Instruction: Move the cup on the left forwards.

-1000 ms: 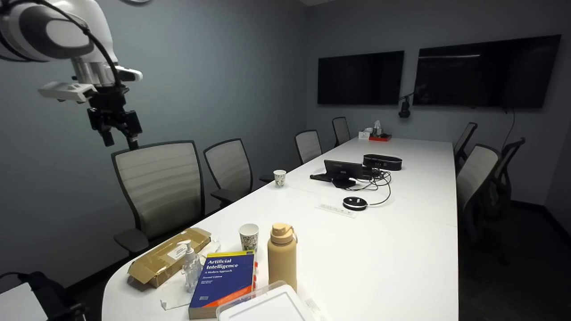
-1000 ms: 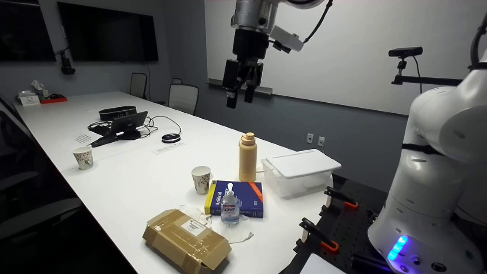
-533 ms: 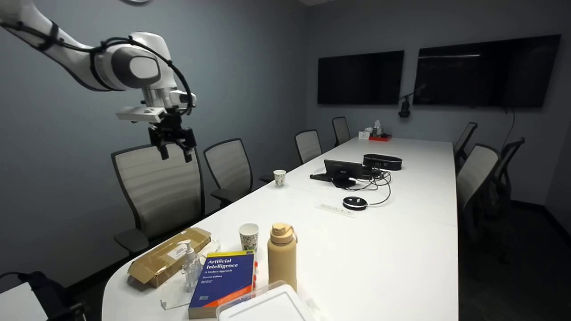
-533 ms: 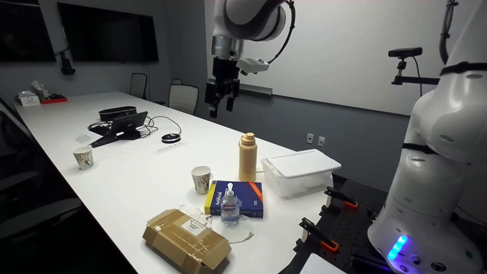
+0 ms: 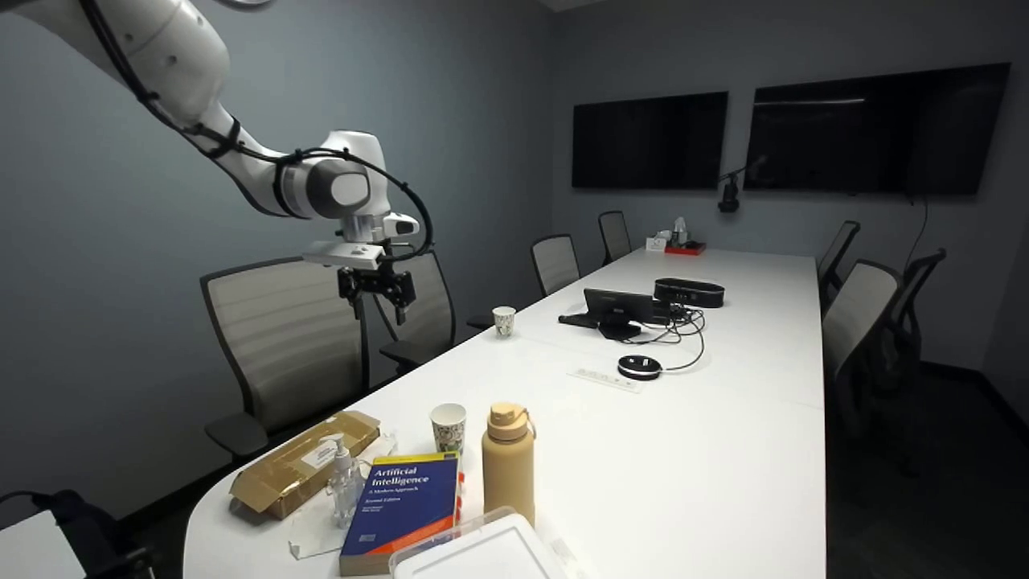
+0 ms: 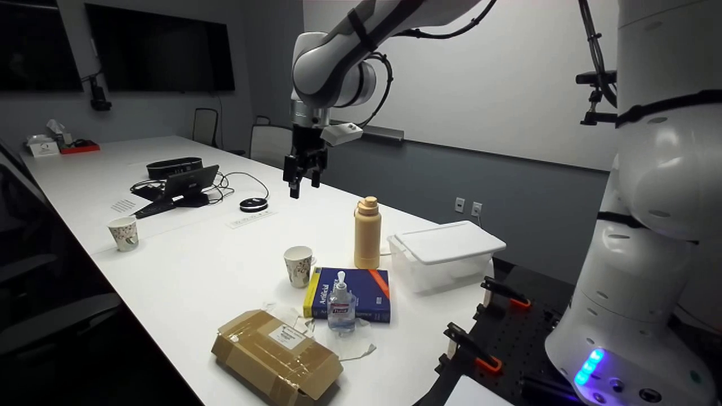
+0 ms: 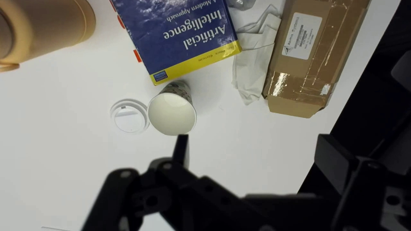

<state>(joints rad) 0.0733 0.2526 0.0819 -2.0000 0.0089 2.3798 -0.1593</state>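
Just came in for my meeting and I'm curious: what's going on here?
A robot arm reaches over the table, its tool open and holding nothing. A patterned cup stands upright beside a blue book; another cup stands farther down the table. The arm seems set to move a cup, though which one isn't clear yet.

Arm [image 5: 173,68] stretched out over table [image 6: 197,282], base [image 6: 615,332] just off the short edge, light strip [image 6: 589,366] blue. Forearm [image 6: 330,53] slopes down to wrist [image 5: 363,228], which points down. Gripper [image 6: 305,188] hangs in the air well above the table, by one long edge. Fingers [image 7: 335,160] spread wide; in wrist view one shows over the table, the other across the line of that long edge.
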